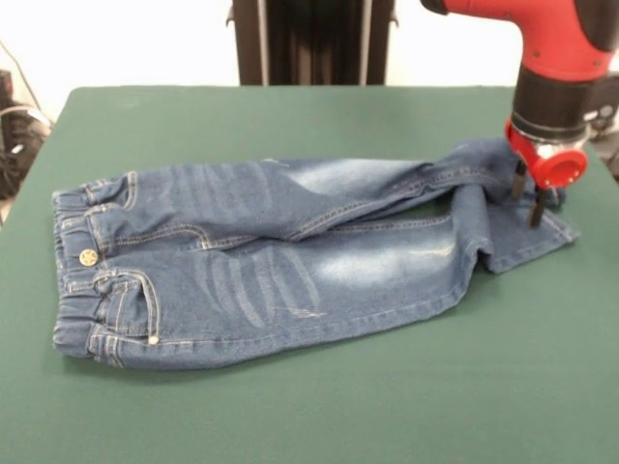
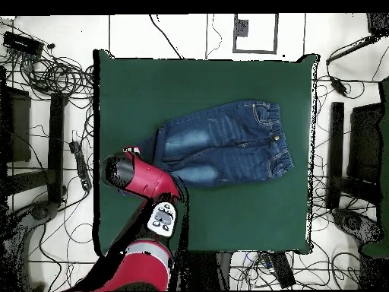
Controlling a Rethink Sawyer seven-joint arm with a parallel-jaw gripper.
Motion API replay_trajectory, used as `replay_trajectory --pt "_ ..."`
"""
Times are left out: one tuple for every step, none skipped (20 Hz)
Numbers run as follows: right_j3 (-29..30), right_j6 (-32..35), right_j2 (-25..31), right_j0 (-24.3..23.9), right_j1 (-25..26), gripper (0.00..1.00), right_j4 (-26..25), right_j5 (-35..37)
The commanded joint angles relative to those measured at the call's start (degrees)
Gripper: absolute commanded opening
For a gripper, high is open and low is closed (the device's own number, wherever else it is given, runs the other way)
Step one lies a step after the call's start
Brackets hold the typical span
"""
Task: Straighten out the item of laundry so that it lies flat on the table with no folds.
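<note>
Now down at the far-right hem of the jeans (image 1: 280,256), fingers (image 1: 532,198) slightly parted astride the folded cuff, apparently not yet pinching; likely placed to pull that leg flat across the bench (image 1: 290,416).

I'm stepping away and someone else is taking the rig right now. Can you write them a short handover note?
Gripper: down at the leg cuffs of the jeans, fingers either side of the hem; grip unclear.
Jeans: near mid-table, waistband and brass button at the end away from the gripper.
Done: body and most of both legs lie spread out.
Left: the cuff end is bunched, with one leg lying over the other; it probably needs pulling outward until no folds remain.
</note>
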Motion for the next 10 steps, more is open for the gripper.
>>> replay_trajectory --pt "9.1 11.8 8.5 1.3 0.7 1.00 2.8 -5.3" --pt "9.4 11.7 9.0 1.0 0.6 1.00 2.8 -5.7" --pt "9.9 11.5 9.7 0.5 0.4 1.00 2.7 -6.6" --pt "10.2 11.4 10.2 0.1 0.3 1.00 2.7 -7.0" --pt "10.2 11.4 10.3 0.1 0.5 1.00 2.8 -7.3" --pt "10.1 11.4 10.4 0.0 0.5 1.00 2.8 -7.4" --pt "10.1 11.2 10.7 -0.3 0.7 1.00 2.7 -7.7" --pt "9.4 11.1 10.3 -0.2 1.2 1.00 2.8 -7.5" --pt "8.6 10.9 9.9 0.0 1.7 1.00 2.9 -7.2" --pt "7.9 10.8 9.6 0.1 2.2 1.00 3.0 -7.0"
